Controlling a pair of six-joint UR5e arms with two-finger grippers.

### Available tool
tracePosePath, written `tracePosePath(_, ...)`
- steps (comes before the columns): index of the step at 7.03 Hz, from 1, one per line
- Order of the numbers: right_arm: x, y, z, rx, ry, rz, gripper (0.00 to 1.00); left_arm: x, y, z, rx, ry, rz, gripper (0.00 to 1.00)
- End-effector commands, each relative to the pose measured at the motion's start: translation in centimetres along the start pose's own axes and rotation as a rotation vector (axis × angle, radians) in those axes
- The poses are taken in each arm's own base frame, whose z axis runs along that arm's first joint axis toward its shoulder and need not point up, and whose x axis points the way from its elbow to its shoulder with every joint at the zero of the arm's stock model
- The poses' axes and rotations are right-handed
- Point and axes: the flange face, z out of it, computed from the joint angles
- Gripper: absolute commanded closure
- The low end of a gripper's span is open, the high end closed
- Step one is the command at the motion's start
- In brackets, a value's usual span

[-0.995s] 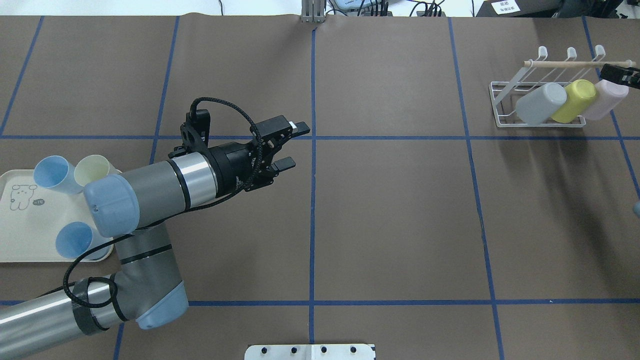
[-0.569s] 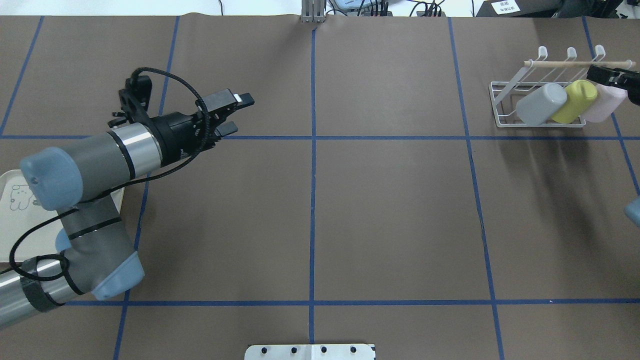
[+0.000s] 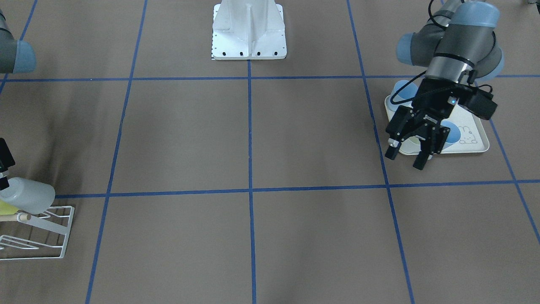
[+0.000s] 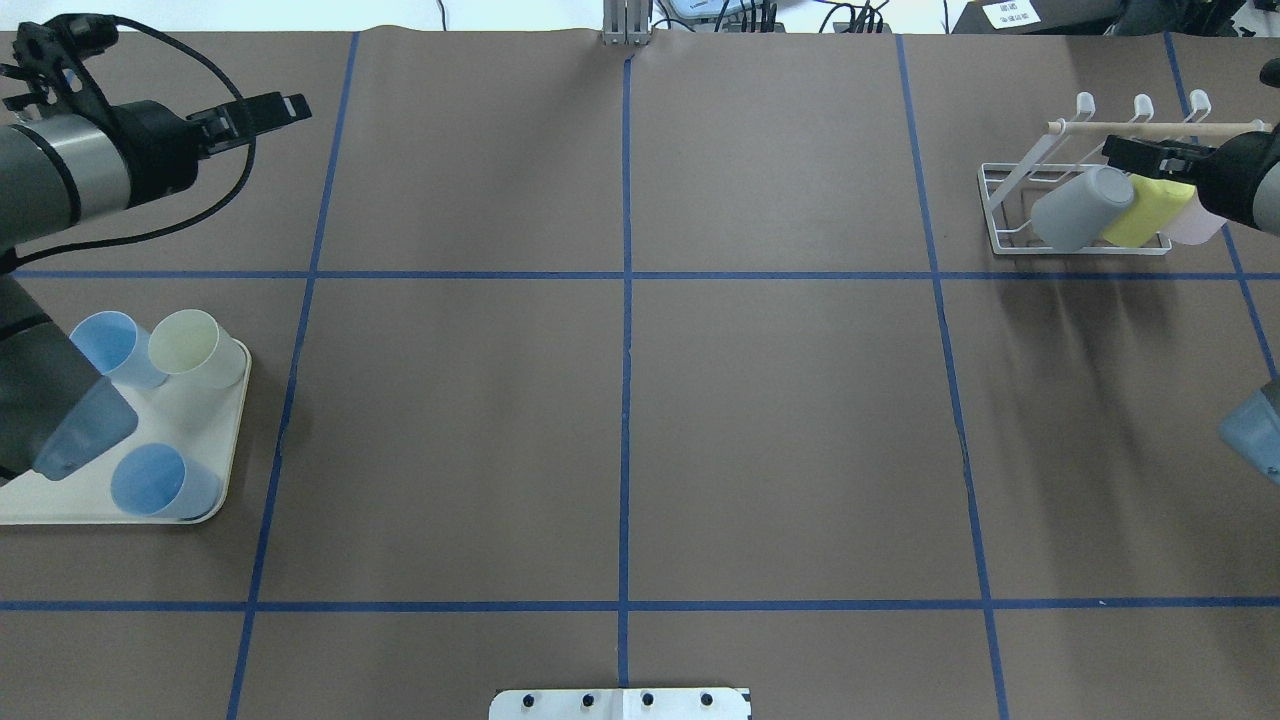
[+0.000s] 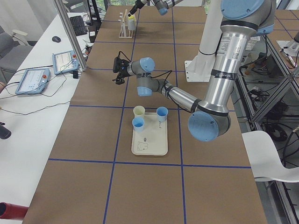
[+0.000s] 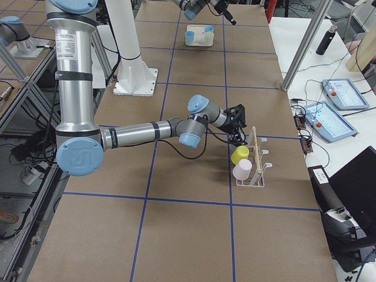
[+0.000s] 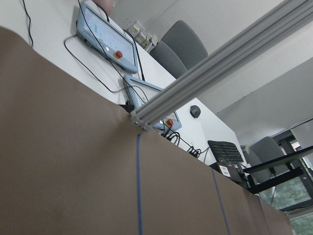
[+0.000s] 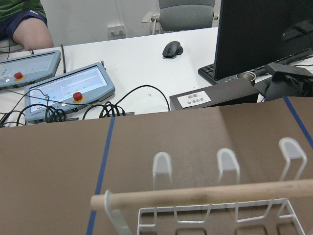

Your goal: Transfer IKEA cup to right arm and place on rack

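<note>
Three cups stand on the cream tray (image 4: 205, 420) at the left: a blue cup (image 4: 105, 345), a cream cup (image 4: 195, 345) and a second blue cup (image 4: 155, 480). My left gripper (image 4: 280, 108) is open and empty, above the table beyond the tray; the front view (image 3: 406, 157) shows its fingers spread. The white wire rack (image 4: 1000, 205) at the far right holds a grey cup (image 4: 1080, 205), a yellow cup (image 4: 1150, 212) and a pink cup (image 4: 1190, 225). My right gripper (image 4: 1135, 153) hovers just over the grey and yellow cups, holding nothing. It is open.
The rack's wooden rod (image 8: 205, 193) and upturned prongs fill the bottom of the right wrist view. The white robot base (image 3: 249, 29) stands at the table's near middle. Tablets and cables lie past the far table edge (image 8: 73, 85).
My left arm has swung from the table's middle back to the far left, uncovering the tray. My right gripper has slid left along the rack, over the cups.
</note>
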Motion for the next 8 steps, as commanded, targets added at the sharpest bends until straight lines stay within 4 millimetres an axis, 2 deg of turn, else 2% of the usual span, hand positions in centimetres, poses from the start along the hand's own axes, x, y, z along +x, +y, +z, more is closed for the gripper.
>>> tracePosePath(1, -2.1, 2.0, 0.2, -0.041, -0.037, -0.023, 0.00, -10.5, -1.6, -1.6, -0.102, -0.155, 0.232, 0.00)
tracePosePath(3, -3.1, 3.3, 0.6, -0.061, -0.049, -0.037, 0.00, -20.7, 0.9, -4.9, -0.287, -0.225, 0.326, 0.00)
tracePosePath(4, -3.9, 3.9, 0.8, -0.068, -0.058, -0.042, 0.00, -22.2, 2.4, -5.5, -0.352, -0.231, 0.296, 0.00)
tracePosePath(5, -4.0, 4.1, 0.8, -0.071, -0.060, -0.035, 0.00, -22.2, 2.9, -5.7, -0.420, -0.234, 0.261, 0.00)
tracePosePath(6, -4.3, 4.0, 0.6, -0.070, -0.066, -0.036, 0.00, -21.9, 3.8, -6.9, -0.470, -0.226, 0.231, 0.00)
tracePosePath(8, -4.5, 4.4, 0.7, -0.075, -0.070, -0.039, 0.00, -23.0, 5.1, -6.8, -0.510, -0.245, 0.195, 0.00)
